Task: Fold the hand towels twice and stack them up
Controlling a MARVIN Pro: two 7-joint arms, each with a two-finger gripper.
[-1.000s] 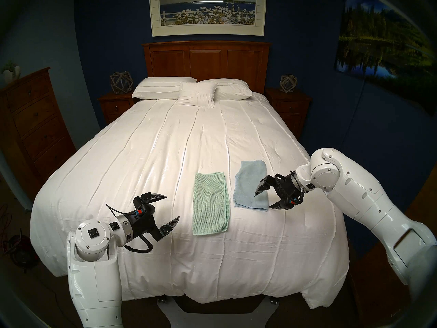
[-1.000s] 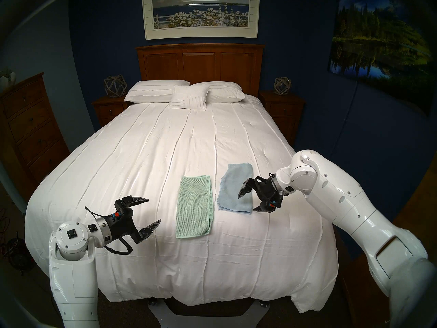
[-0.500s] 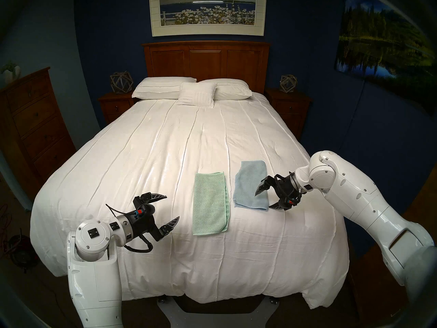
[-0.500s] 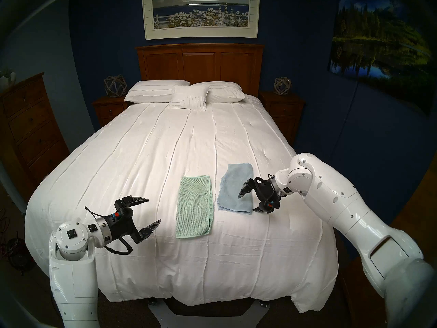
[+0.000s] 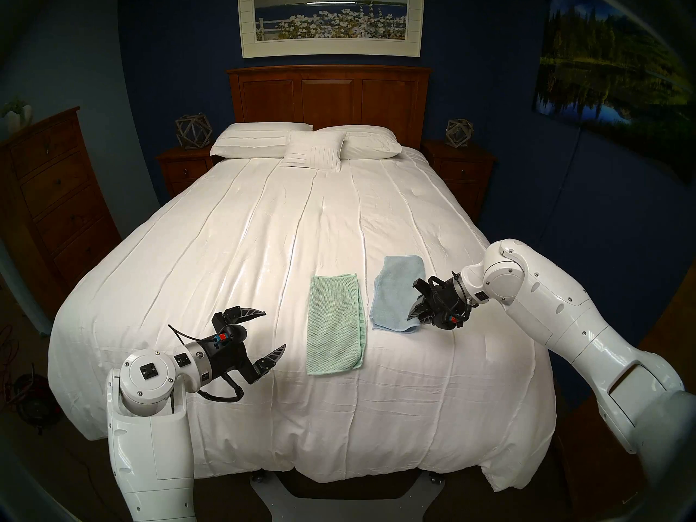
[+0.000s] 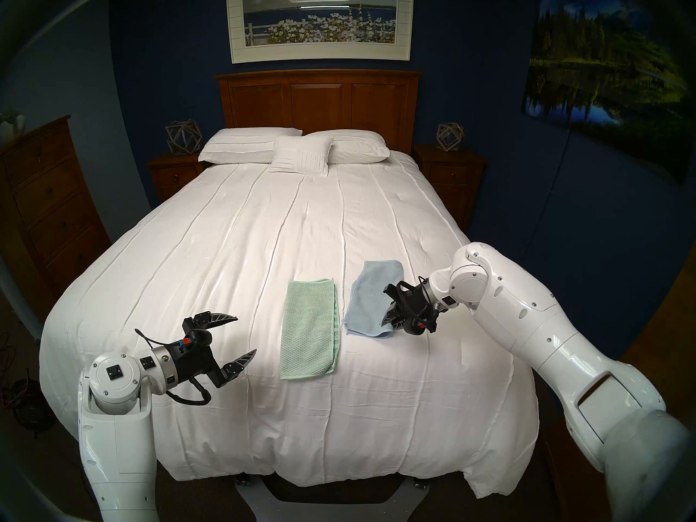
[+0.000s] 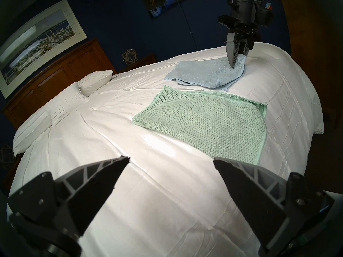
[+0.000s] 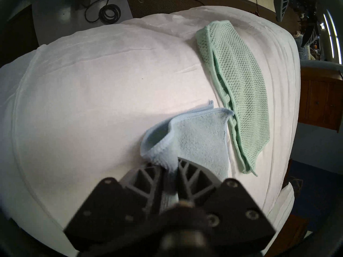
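Midway: green towel (image 5: 336, 323) and blue towel (image 5: 395, 292) lie side by side on the bedspread (image 5: 263, 227), each folded once (unstacked). Right gripper (image 8: 169, 164) pinches the blue towel's near corner; left gripper (image 5: 269, 333) hangs agape, empty.

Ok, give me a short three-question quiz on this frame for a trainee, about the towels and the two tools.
1. True or false: the blue towel lies stacked on the green towel.
2. What is the right tool clamped on? A) the green towel B) a near corner of the blue towel C) nothing
3. Fill in: the tool that hangs open and empty, off to the side of the green towel, is the ___ tool.

Key: 1. False, they lie side by side, apart. 2. B. 3. left.
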